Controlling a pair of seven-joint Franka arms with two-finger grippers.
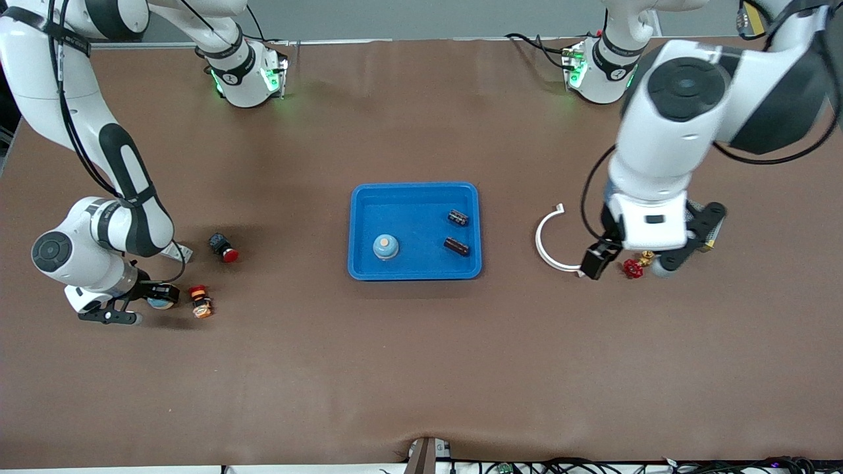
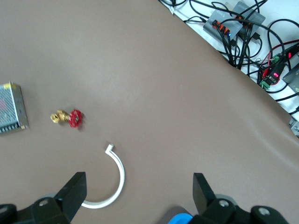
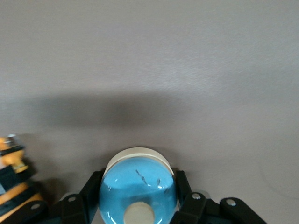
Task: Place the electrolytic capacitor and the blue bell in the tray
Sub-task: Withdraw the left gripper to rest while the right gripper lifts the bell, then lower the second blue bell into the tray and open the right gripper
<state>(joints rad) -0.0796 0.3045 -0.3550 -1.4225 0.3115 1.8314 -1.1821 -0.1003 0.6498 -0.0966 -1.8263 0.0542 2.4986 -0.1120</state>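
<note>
The bright-blue tray [image 1: 415, 194] lies mid-table. In it are a blue bell [image 1: 385, 247] and two dark electrolytic capacitors [image 1: 458, 217] [image 1: 456, 246]. My right gripper [image 1: 157, 301] is low at the table toward the right arm's end and shut on a second blue bell [image 3: 138, 193], whose dome with a white base sits between the fingers [image 3: 77, 205]. My left gripper [image 1: 631, 262] is open and empty over a red valve [image 1: 633, 268] toward the left arm's end; its fingers [image 2: 74, 189] stand wide apart, and a tray corner [image 2: 180, 219] shows there.
A white C-shaped ring [image 1: 550, 240] [image 2: 114, 182] lies between the tray and the left gripper. A brass valve with a red handwheel [image 2: 70, 117] and a metal mesh box [image 2: 11, 108] lie nearby. A red push button [image 1: 224, 248] and an orange-red button [image 1: 200, 301] [image 3: 14, 186] lie by the right gripper.
</note>
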